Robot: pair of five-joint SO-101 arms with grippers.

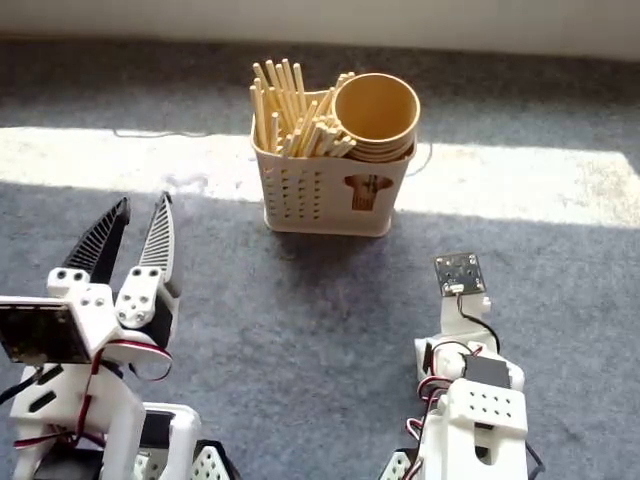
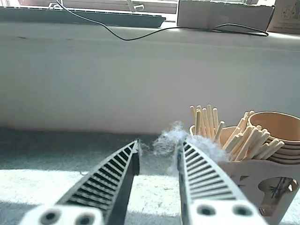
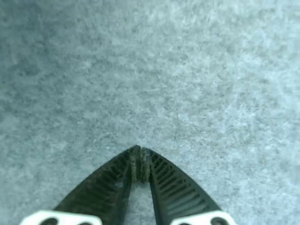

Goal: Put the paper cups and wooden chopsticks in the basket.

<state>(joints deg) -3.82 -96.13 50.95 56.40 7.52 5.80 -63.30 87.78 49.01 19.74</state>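
A cream perforated basket [image 1: 330, 195] stands upright on the grey carpet at the back centre. It holds several wooden chopsticks [image 1: 290, 115] on its left side and a stack of paper cups [image 1: 377, 112] on its right. The left wrist view shows the basket [image 2: 262, 187], chopsticks [image 2: 234, 136] and cups [image 2: 279, 136] ahead of my left gripper [image 2: 159, 147]. My left gripper [image 1: 145, 210] is partly open with white fluff at its fingertips, raised at the front left, apart from the basket. My right gripper [image 3: 139, 151] is shut and empty, pointing down at bare carpet; that arm [image 1: 470, 385] sits folded at the front right.
A sunlit band [image 1: 520, 185] crosses the carpet behind the basket. A white wall [image 2: 117, 79] rises at the back, with a ledge carrying a cable [image 2: 140, 35] and a box [image 2: 225, 14]. Open carpet [image 1: 310, 330] lies between the two arms.
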